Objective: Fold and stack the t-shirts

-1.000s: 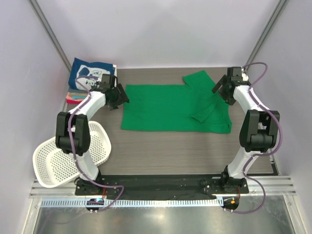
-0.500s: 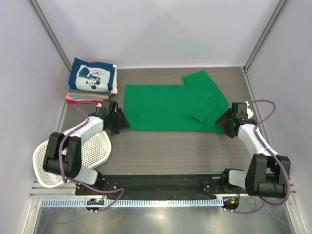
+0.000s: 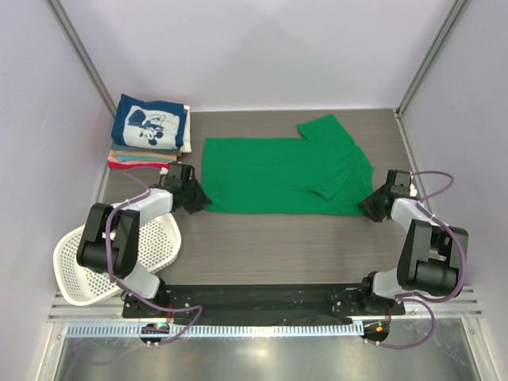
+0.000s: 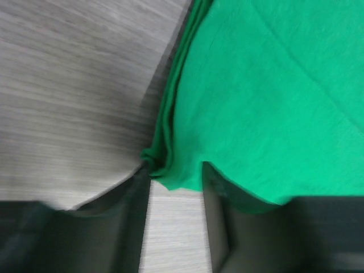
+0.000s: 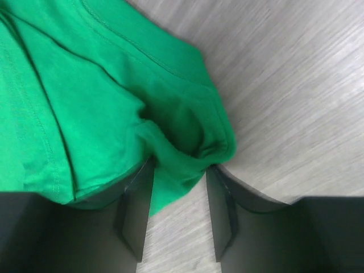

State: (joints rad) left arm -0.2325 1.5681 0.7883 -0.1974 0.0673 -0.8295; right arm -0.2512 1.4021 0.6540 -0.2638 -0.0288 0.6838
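A bright green t-shirt (image 3: 278,175) lies spread flat on the grey wood table (image 3: 270,246), with one sleeve folded in near its right end. My left gripper (image 3: 197,200) sits low at the shirt's near left corner. In the left wrist view the green t-shirt's corner (image 4: 182,170) is bunched between the narrowed jaws of the left gripper (image 4: 175,173). My right gripper (image 3: 370,206) is at the near right corner. There a wad of the green t-shirt's hem (image 5: 187,153) is squeezed between the fingers of the right gripper (image 5: 181,170). A folded navy t-shirt (image 3: 151,125) with white cartoon print tops a stack at the back left.
Under the navy shirt lie folded tan and red-pink shirts (image 3: 131,161). A white perforated basket (image 3: 79,278) rests tilted at the near left, beside the left arm. Pale walls and metal posts close in the table on three sides.
Both arms came down from about midway along the shirt's sides to its near corners. Both sets of jaws have narrowed onto the cloth there, and the green shirt has not shifted.
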